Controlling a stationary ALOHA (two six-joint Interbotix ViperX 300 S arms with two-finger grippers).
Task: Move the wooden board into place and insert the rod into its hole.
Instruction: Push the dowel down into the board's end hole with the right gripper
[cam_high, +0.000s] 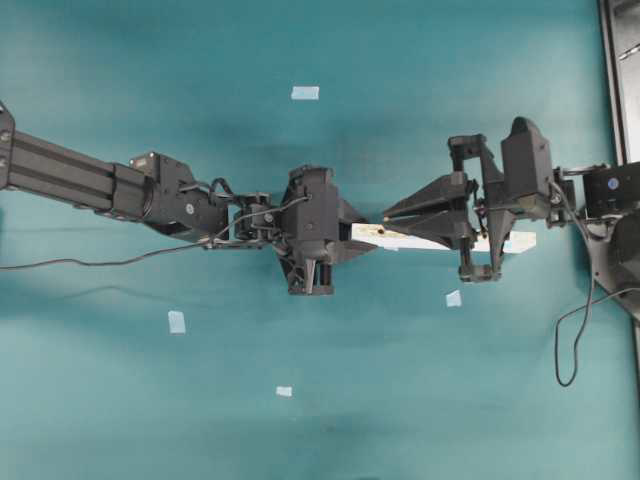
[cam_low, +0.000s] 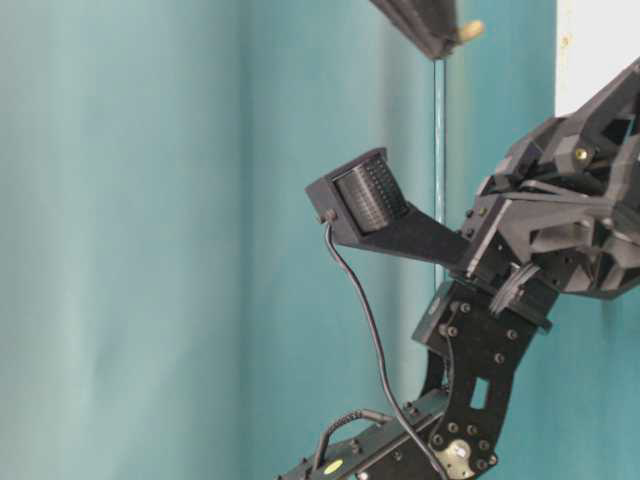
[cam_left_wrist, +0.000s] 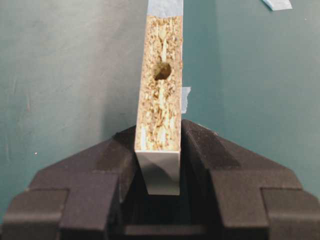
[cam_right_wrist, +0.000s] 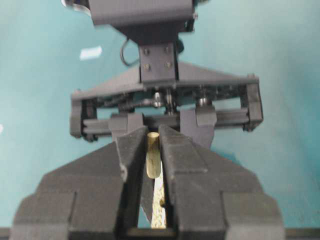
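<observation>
Left gripper (cam_left_wrist: 159, 150) clamps the wooden board (cam_left_wrist: 160, 90) on edge: pale, speckled, one dark hole. Right gripper (cam_right_wrist: 150, 150) pinches the rod (cam_right_wrist: 153, 160), a short cream peg.

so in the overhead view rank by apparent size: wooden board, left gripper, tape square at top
1. left gripper
2. wooden board, partly hidden by both grippers, so its rank is unsure
3. tape square

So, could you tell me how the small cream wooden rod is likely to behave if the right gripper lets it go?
The small cream wooden rod, pinched in the right gripper, looks round and smooth, so it would probably roll on the flat teal table. Being so tiny, it is likely very light. It seems stiff, not bendy.
</observation>
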